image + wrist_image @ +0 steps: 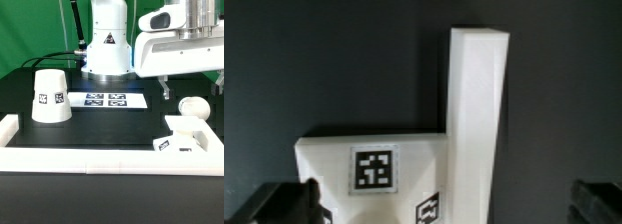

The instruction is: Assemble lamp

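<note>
Beneath the gripper (190, 82), which hangs above the black table (120, 128) with its two dark fingers (287, 203) spread wide and nothing between them, lies the lamp's small blocky base (186, 133). The wrist view shows the top of the base with a square tag facing up, between the two fingertips but lower than them and not touched by either. One side of the base is pressed against the long white border rail (477, 120), which runs straight away from the gripper. The round bulb (191, 106) rests on the table just beside the base, also below the gripper, close to the base though whether they touch cannot be told. The cup-shaped shade (50, 97) stands wide end down, well apart from the gripper toward the exterior view's left, a tag on its wall. Between the shade and the gripper's side of the table, the marker board (105, 99) lies flat.
</note>
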Tool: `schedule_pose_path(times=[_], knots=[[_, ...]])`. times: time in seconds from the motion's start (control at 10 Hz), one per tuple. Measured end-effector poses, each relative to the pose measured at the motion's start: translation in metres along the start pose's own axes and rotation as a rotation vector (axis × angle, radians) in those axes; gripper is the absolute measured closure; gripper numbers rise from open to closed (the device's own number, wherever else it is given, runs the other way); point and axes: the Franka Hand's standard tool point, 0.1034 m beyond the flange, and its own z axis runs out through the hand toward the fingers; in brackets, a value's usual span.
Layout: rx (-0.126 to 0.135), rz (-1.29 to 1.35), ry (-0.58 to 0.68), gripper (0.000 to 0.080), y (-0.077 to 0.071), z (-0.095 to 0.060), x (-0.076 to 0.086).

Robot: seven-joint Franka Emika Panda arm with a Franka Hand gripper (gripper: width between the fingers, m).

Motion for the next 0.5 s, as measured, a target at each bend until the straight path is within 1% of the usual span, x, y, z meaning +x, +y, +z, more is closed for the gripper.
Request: schedule_pose_path(times=[0.2, 0.3, 0.5], knots=[[0.0, 0.004, -0.003, 0.0101, 0.0, 0.002, -0.001], [-0.002, 0.054, -0.007, 0.0101, -0.003, 0.007, -0.007], [-0.002, 0.061, -0.011, 0.0101, -0.026, 0.017, -0.032]])
